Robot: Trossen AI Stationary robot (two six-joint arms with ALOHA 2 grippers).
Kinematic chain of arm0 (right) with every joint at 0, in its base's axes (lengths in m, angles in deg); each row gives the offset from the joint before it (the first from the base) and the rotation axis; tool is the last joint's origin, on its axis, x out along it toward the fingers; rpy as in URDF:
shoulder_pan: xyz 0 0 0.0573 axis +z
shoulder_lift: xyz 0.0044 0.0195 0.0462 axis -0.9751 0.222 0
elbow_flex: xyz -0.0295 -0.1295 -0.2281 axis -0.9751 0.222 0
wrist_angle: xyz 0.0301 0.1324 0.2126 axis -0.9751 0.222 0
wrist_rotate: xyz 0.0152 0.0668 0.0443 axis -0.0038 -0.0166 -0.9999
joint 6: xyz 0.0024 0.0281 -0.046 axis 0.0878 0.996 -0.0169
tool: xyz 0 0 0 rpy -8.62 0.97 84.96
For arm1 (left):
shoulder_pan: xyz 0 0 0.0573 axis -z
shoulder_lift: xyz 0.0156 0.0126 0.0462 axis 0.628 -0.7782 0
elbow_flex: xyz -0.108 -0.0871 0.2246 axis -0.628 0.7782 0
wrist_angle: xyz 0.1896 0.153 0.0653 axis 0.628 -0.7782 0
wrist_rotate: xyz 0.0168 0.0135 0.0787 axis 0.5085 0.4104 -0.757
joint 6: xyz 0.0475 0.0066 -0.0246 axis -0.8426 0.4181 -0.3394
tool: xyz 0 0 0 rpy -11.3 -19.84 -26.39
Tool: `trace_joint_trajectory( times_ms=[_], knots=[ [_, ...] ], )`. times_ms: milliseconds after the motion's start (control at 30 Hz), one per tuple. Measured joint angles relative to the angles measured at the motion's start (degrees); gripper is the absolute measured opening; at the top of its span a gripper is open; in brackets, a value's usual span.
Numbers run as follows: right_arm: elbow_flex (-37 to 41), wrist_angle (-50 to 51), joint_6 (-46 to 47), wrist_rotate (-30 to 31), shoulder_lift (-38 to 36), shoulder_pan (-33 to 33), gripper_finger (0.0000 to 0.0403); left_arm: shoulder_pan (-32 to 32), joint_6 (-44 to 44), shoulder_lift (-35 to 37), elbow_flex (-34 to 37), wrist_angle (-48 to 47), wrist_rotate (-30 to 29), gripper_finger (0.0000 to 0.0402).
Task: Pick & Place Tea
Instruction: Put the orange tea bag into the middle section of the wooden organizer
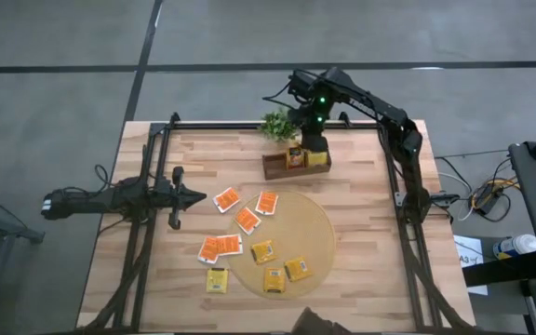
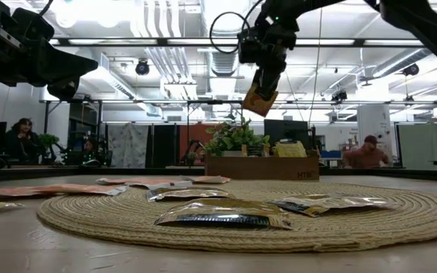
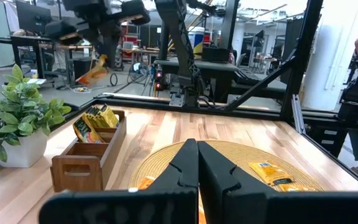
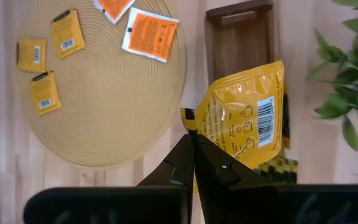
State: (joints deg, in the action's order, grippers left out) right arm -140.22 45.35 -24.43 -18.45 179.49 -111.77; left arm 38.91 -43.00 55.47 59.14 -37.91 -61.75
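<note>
My right gripper (image 4: 194, 149) is shut on a yellow tea packet (image 4: 247, 121) and holds it in the air above the wooden box (image 1: 295, 167), next to the small plant (image 1: 277, 124). The box holds other yellow packets (image 3: 95, 121), standing on edge. Orange tea packets (image 1: 247, 220) and yellow ones (image 1: 274, 279) lie flat on the round woven mat (image 1: 314, 228) and on the wood beside it. My left gripper (image 1: 194, 196) waits shut at the table's left, pointing level. My right gripper pinches the yellow packet between its two fingers at one edge near a corner (image 4: 201, 138). The fingers come slanting down from above. The packet (image 2: 259, 99) hangs tilted below them, lifted clear of the box and table.
The wooden box (image 2: 261, 167) stands at the mat's far edge with the plant (image 2: 236, 137) just behind it. A black frame (image 1: 166, 140) runs along the table's edges. People sit in the room beyond the table (image 2: 366, 154).
</note>
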Motion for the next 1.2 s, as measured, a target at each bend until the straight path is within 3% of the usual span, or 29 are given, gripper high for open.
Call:
trace_joint_trajectory(
  times_ms=[133, 900, 1200],
  knots=[
    [0.55, -0.02, -0.09, -2.44, 2.00, 0.08, 0.0008, 0.00, 0.00, 0.00, 0.00, 0.00, 0.00, 0.0000],
    [11.06, 0.05, -5.40, -2.48, 4.21, 0.07, 0.0008, 0.07, 0.00, 0.00, -0.01, 0.00, 0.00, 0.0000],
    [9.16, -0.29, -6.10, -2.42, 6.04, 1.26, 0.0008, 0.04, 0.00, 0.00, 0.00, 0.00, 0.00, 0.0000]
  ],
)
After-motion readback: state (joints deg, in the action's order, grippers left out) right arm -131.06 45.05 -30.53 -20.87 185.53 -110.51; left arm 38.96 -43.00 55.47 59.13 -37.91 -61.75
